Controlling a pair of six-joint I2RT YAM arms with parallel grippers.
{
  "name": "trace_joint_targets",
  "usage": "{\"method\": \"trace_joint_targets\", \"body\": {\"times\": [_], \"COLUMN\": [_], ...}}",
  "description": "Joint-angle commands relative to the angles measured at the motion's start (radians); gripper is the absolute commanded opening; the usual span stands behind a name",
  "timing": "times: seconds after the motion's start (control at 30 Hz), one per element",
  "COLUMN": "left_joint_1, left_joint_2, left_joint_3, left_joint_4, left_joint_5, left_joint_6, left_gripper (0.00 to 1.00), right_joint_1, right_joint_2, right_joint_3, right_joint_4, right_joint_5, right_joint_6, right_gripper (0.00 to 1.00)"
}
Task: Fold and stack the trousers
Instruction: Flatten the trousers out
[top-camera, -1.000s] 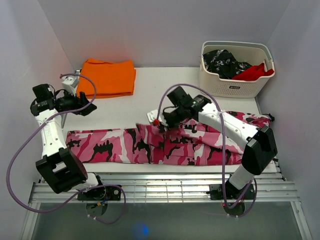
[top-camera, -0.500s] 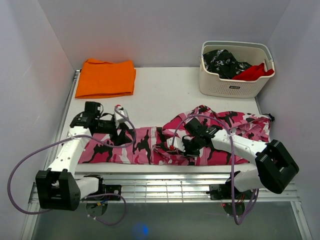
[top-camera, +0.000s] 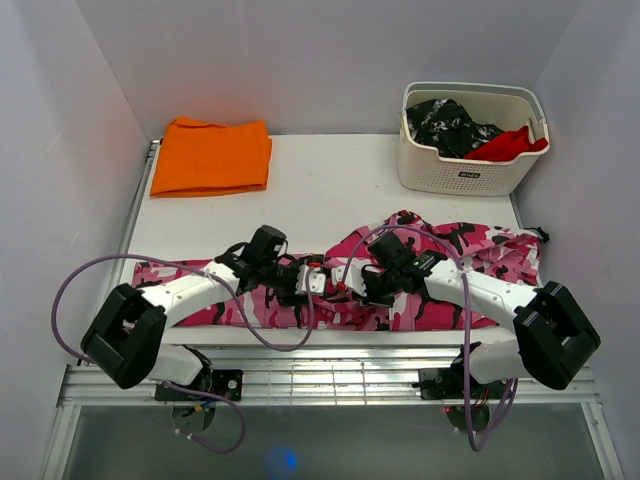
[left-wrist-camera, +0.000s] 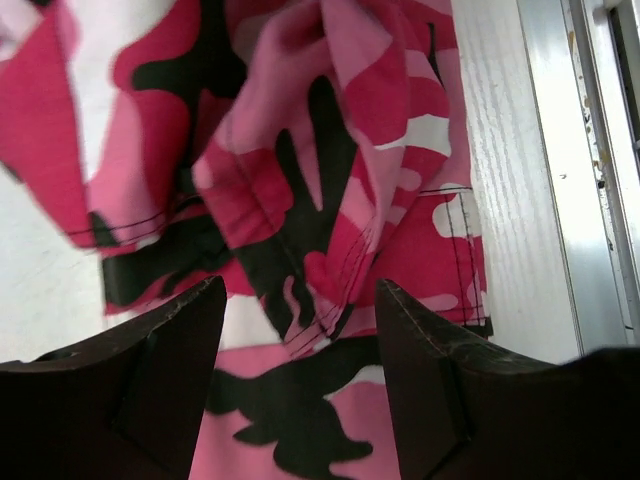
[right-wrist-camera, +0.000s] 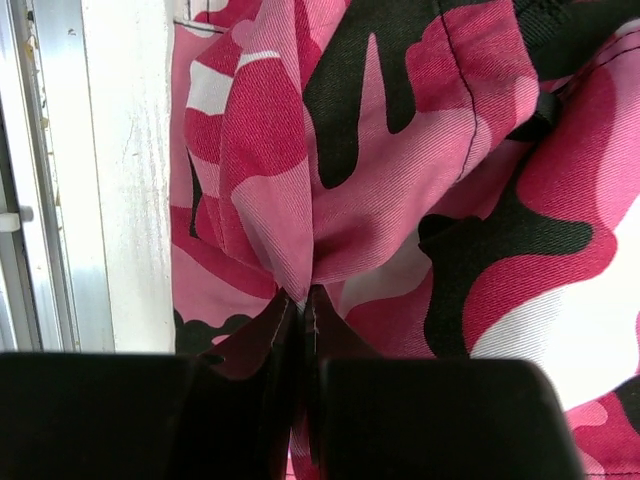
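The trousers (top-camera: 230, 300), in pink, white and black camouflage print, lie along the table's near edge, their right part bunched up. My right gripper (top-camera: 350, 288) sits low at their middle. In the right wrist view it (right-wrist-camera: 303, 302) is shut on a raised fold of the trousers (right-wrist-camera: 420, 150). My left gripper (top-camera: 318, 281) hangs just left of it, the two almost facing. The left wrist view shows it (left-wrist-camera: 300, 335) open, its fingers (left-wrist-camera: 175, 360) wide apart over a seamed edge of the trousers (left-wrist-camera: 300, 150), with cloth lying flat under the gap.
A folded orange cloth (top-camera: 212, 155) lies at the back left of the white table (top-camera: 330, 190). A cream basket (top-camera: 470, 175) at the back right holds a black-and-white speckled garment (top-camera: 445, 122) and a red cloth (top-camera: 510, 143). A metal rail (top-camera: 330, 375) runs along the near edge.
My left arm has swung from the far left in over the trousers' middle. My right gripper pulled the cloth toward the near edge, then stayed put.
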Motion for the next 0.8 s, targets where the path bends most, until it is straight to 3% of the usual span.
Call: {"method": "trace_joint_targets", "body": {"times": [0.0,0.23,0.33,0.47,0.57,0.63,0.73,0.77], "left_joint_1": [-0.057,-0.079,-0.093,-0.093,-0.062,-0.015,0.066,0.092], "left_joint_2": [0.058,0.066,0.065,0.063,0.019,-0.026,-0.082,-0.09], "left_joint_3": [0.009,0.019,0.011,0.1,0.196,0.286,0.376,0.431], "left_joint_4": [0.063,-0.033,-0.013,-0.123,-0.254,-0.336,-0.486,-0.517], "left_joint_5": [-0.042,-0.012,-0.078,-0.135,-0.138,-0.137,-0.148,-0.161], "left_joint_6": [0.058,0.081,0.023,-0.119,-0.274,-0.386,-0.474,-0.517], "left_gripper": [0.69,0.58,0.4,0.0,0.0,0.0,0.0,0.0], "right_joint_1": [-0.002,-0.005,-0.005,-0.008,-0.035,-0.075,-0.214,-0.279], "right_joint_2": [-0.025,-0.033,-0.027,-0.067,-0.096,-0.114,-0.163,-0.183], "right_joint_3": [0.033,0.073,0.102,0.119,0.125,0.125,0.123,0.122], "right_joint_4": [0.043,0.05,0.06,0.112,0.164,0.181,0.178,0.173], "right_joint_5": [0.004,0.009,0.007,0.053,0.128,0.207,0.204,0.207], "right_joint_6": [0.013,0.018,0.033,0.068,0.129,0.175,0.202,0.206], "right_gripper": [0.08,0.08,0.08,0.08,0.23,0.46,0.67,0.7]}}
